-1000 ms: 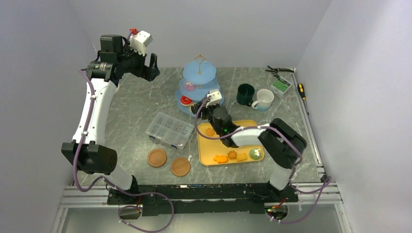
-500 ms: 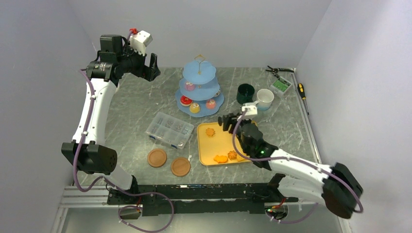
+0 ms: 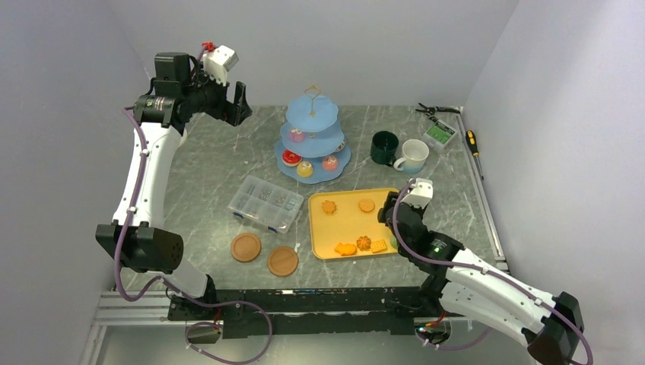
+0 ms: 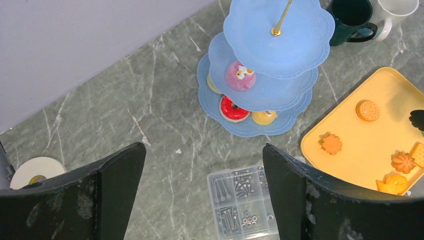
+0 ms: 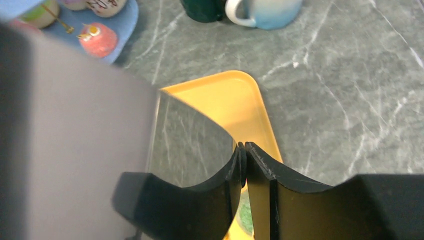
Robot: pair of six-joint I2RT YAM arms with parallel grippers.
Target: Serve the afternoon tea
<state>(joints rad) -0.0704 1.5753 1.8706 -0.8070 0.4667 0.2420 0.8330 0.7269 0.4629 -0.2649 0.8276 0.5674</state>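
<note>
We saw the right gripper [image 5: 245, 152] half open over the right edge of the tray [image 3: 346, 226], the left gripper [image 4: 204, 152] hanging wide open; cakes [image 4: 240, 76] sat on the stand [image 4: 300, 45], biscuits [image 4: 368, 110] on the tray

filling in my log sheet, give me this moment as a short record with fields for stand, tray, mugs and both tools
stand: light-blue three-tier stand, top tier bare; pink cake on the middle tier; red doughnut and yellow cake on the bottom tier
tray: yellow tray holding orange biscuits
mugs: dark-green mug and white mug, side by side beyond the tray
left tool: left tool open, high over the table's far-left corner
right tool: right tool half open, above the tray's right edge
</note>
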